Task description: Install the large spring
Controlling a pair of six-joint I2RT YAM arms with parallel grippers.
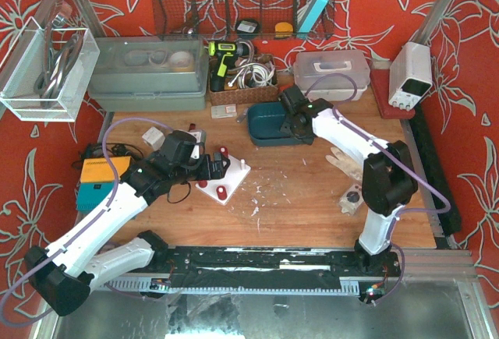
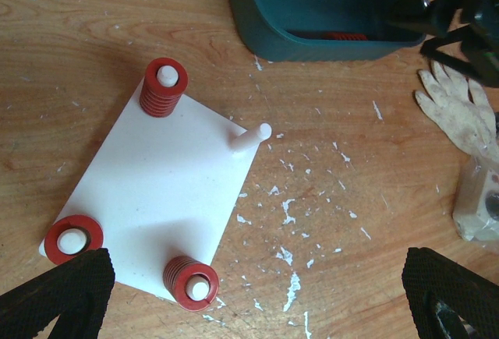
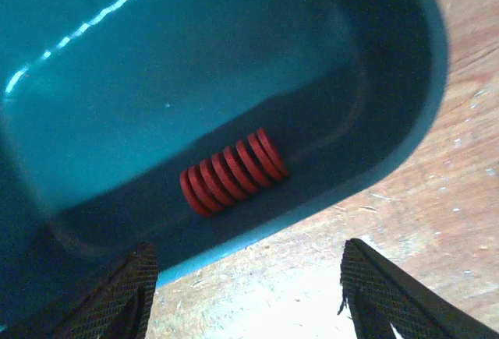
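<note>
Red large spring (image 3: 234, 170) lies on its side in the teal bin (image 3: 390, 66), just ahead of the partly open right gripper (image 3: 249, 296).
Only the right wrist view shows its chunky coils properly; from the top the arm hides it. Left gripper (image 2: 257, 296), open, hovers over the white peg plate (image 2: 164, 191), bare peg (image 2: 251, 138) ahead of it. Scuffed wooden table (image 2: 351, 105), white flecks, red floral walls (image 1: 468, 19).

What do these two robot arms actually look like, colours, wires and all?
The left arm and the right arm both have smooth white shells linked by chunky black joints. A thin purple cable loops loosely along each arm. Each arm ends in two black fingers with a knurled, diamond-textured grip surface. No readable markings show.
</note>
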